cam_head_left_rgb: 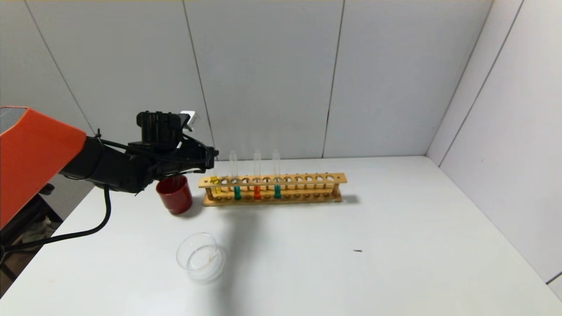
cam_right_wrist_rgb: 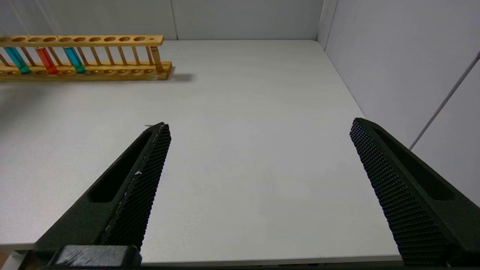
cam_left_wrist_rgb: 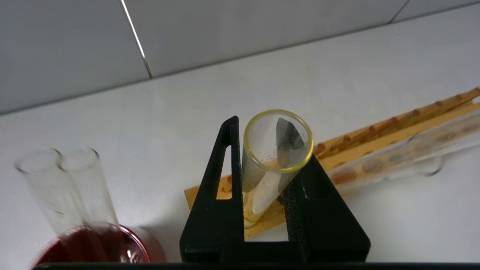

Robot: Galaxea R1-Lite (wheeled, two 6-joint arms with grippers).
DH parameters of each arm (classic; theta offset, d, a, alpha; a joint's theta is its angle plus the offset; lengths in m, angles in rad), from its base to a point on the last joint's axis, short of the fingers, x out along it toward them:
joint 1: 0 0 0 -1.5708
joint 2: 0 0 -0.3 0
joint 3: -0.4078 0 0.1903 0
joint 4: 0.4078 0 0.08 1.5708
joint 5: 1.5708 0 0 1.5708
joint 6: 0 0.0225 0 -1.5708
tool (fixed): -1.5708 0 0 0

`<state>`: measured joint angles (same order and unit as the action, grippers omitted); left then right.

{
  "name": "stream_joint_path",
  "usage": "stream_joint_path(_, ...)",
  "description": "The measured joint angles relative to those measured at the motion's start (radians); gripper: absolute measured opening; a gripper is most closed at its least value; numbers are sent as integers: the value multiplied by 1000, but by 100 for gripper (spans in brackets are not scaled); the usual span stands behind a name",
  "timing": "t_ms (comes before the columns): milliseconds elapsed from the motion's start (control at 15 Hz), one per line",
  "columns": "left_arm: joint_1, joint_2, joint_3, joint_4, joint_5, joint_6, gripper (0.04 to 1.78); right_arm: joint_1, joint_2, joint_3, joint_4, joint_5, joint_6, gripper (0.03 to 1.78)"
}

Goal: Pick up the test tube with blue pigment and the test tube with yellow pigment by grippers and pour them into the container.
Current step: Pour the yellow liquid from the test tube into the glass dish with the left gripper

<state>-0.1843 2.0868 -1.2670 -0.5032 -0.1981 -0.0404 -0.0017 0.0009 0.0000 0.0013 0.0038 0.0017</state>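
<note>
Left gripper point(cam_left_wrist_rgb: 268, 180) clamped on test tube with yellow pigment point(cam_left_wrist_rgb: 272, 165), upright in the rack's point(cam_head_left_rgb: 307, 179) left end slot, mouth up. Right gripper point(cam_right_wrist_rgb: 258, 187) wide open over bare surface point(cam_right_wrist_rgb: 243, 112).

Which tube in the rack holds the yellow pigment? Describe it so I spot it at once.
Find the wooden rack at the back of the white table. At its end beside the red cup, the yellow tube stands between the left end effector's fingers. It alone holds yellow; its neighbours are teal and orange.
</note>
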Motion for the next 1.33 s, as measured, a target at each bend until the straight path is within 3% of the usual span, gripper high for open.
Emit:
stream_joint_path(333, 1, -99, -172, 194, 62, 132, 34, 0, 0, 0, 0, 0, 0, 175)
stream_joint_path(667, 0, -212, -220, 281, 94, 227, 34, 0, 0, 0, 0, 0, 0, 175)
stream_joint_path(867, 1, -309, -94, 299, 94, 264, 34, 0, 0, 0, 0, 0, 0, 175)
stream_joint_path(1067, 9, -395, 100, 277, 101, 406, 34, 0, 0, 0, 0, 0, 0, 175)
stream_joint_path(1333, 31, -451, 335, 51, 95, 668, 34, 0, 0, 0, 0, 0, 0, 175)
